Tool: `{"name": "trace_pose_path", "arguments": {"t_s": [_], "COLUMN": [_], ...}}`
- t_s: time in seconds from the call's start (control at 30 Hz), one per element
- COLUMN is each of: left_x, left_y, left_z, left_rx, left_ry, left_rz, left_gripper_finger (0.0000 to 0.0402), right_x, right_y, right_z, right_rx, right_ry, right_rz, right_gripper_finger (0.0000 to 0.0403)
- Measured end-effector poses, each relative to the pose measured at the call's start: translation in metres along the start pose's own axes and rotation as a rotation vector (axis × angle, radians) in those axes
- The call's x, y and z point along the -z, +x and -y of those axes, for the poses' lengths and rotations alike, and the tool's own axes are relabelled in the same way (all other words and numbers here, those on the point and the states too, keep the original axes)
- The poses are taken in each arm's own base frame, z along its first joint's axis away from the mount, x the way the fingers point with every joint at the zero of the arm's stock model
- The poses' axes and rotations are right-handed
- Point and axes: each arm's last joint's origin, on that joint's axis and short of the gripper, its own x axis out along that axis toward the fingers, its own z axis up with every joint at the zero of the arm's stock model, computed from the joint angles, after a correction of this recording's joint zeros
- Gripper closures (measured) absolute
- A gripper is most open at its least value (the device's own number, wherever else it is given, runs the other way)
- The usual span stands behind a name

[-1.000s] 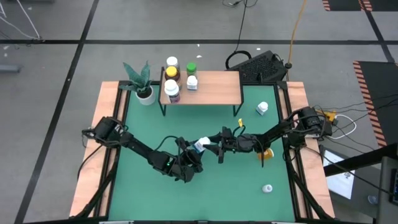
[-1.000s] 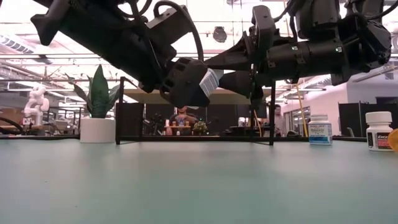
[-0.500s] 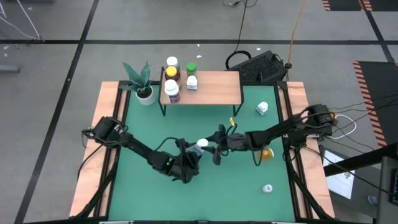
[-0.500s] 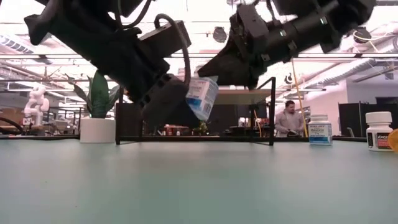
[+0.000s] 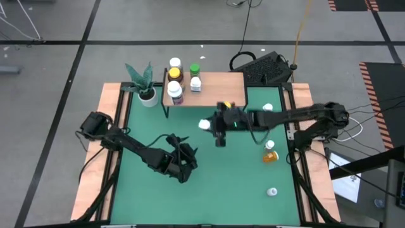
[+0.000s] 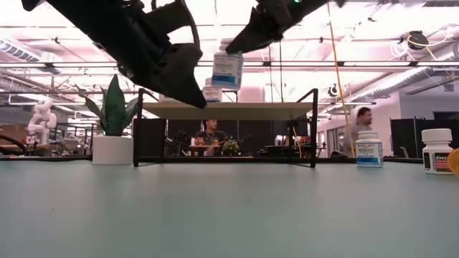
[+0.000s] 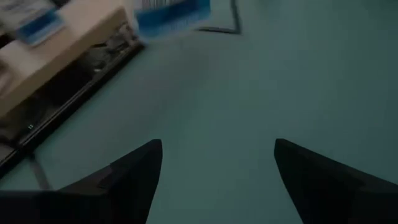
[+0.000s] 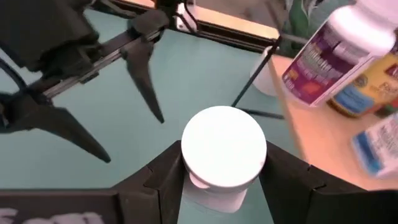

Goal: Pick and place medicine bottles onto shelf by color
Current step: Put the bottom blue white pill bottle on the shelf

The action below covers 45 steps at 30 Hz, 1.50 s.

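- Right gripper (image 5: 209,124) pinching a small white-capped medicine bottle with a blue-and-white label (image 5: 204,124), raised above the green table (image 5: 234,190), just in front of the low light-wood shelf on thin black legs (image 5: 218,88).
- Bottle cap round, plain white, clamped between both dark fingers (image 8: 163,171).
- Left gripper (image 5: 183,158) spread wide, holding nothing, above the table's middle, apart from the bottle.
- On the shelf's left end: a purple-labelled white bottle (image 5: 175,93), an amber yellow-capped one (image 5: 174,75), a green-capped one (image 5: 194,68).
- On the table at right: an orange bottle (image 5: 271,156).
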Motion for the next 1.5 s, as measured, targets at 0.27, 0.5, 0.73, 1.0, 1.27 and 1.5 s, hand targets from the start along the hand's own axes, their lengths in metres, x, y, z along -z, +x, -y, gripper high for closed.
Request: {"name": "trace_pose_path", "arguments": {"t_s": [0.27,0.5,0.73,1.0,1.27,1.5], "left_x": [0.0,-0.001,-0.003,-0.003,-0.002,-0.002], "left_y": [0.003,0.007,0.009,0.011,0.011,0.011], "left_z": [-0.003,-0.005,-0.006,-0.007,-0.007,-0.007], "left_rx": [-0.032,-0.036,-0.038,-0.042,-0.039,-0.03], "left_ry": [-0.05,-0.066,-0.061,-0.029,-0.012,-0.008], "left_rz": [0.013,0.005,0.007,0.001,-0.007,-0.015], "left_gripper_finger": [0.009,0.0089,0.0089,0.0089,0.0089,0.0089], "right_x": [-0.03,-0.017,-0.004,-0.003,0.006,0.006], "right_y": [-0.01,0.005,0.032,0.052,0.06,0.058], "right_z": [0.073,0.115,0.143,0.161,0.166,0.168], "right_rx": [-0.053,-0.086,-0.107,-0.115,-0.143,-0.137], "right_ry": [-0.044,-0.004,0.048,0.066,0.072,0.046], "right_rz": [0.094,0.169,0.13,0.061,0.025,0.024], "right_gripper_finger": [0.0234,0.0234,0.0234,0.0234,0.0234,0.0225]}}
